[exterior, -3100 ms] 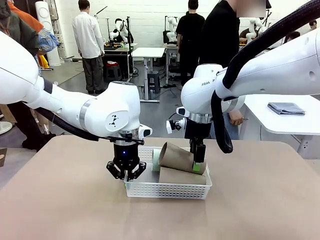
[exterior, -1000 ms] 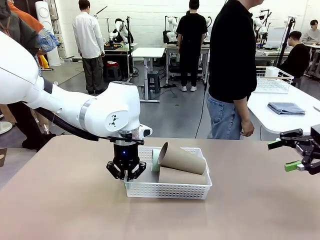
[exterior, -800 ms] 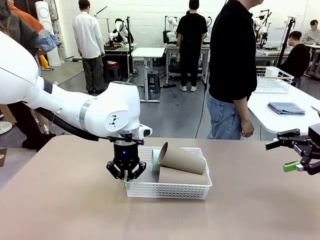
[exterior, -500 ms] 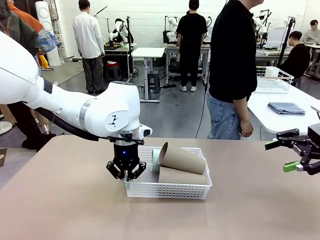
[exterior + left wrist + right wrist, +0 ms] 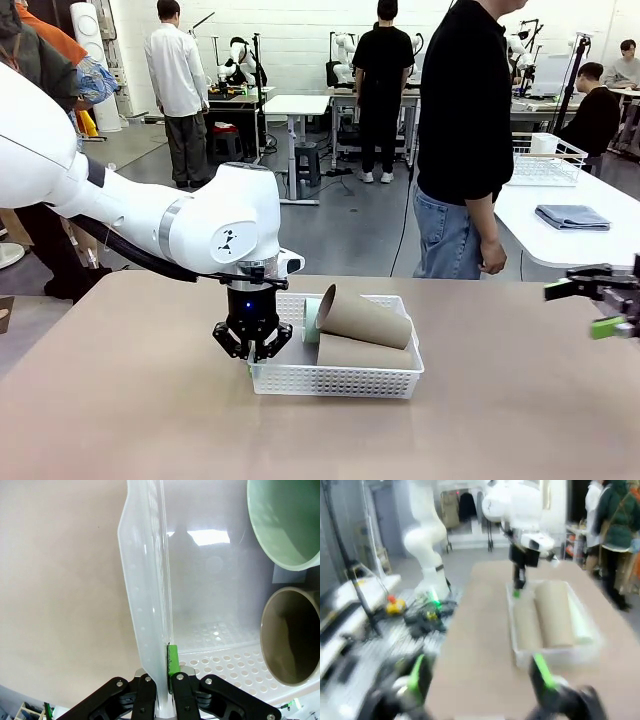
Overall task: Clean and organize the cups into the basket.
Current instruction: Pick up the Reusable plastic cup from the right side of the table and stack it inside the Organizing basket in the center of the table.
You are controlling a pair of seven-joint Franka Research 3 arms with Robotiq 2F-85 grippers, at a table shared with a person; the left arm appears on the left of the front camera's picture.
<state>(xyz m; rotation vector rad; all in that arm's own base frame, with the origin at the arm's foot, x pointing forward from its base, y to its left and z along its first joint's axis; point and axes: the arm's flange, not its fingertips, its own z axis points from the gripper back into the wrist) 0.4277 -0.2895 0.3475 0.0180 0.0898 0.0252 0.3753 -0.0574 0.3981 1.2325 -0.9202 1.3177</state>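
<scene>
The white basket (image 5: 335,381) stands mid-table. Two tan cups lie on their sides in it, one (image 5: 366,318) resting on the other (image 5: 366,352). A mint green cup (image 5: 312,320) lies behind them. My left gripper (image 5: 252,346) is shut on the basket's left wall. In the left wrist view the wall (image 5: 149,605) runs between my left gripper's (image 5: 162,685) fingers, beside the mint cup (image 5: 282,525) and a tan cup (image 5: 292,640). My right gripper (image 5: 602,306) hangs open and bare at the far right edge. The blurred right wrist view shows my right gripper (image 5: 479,680) well short of the basket (image 5: 555,652).
A person (image 5: 462,140) stands at the far side of the table, hands down. A white side table (image 5: 560,225) at the right holds a wire basket (image 5: 545,160) and a folded grey cloth (image 5: 571,216). Bare tabletop (image 5: 500,400) surrounds the basket.
My right gripper has drawn back to the right, toward the picture's edge, still open. The left arm, the basket and the cups have stayed still.
</scene>
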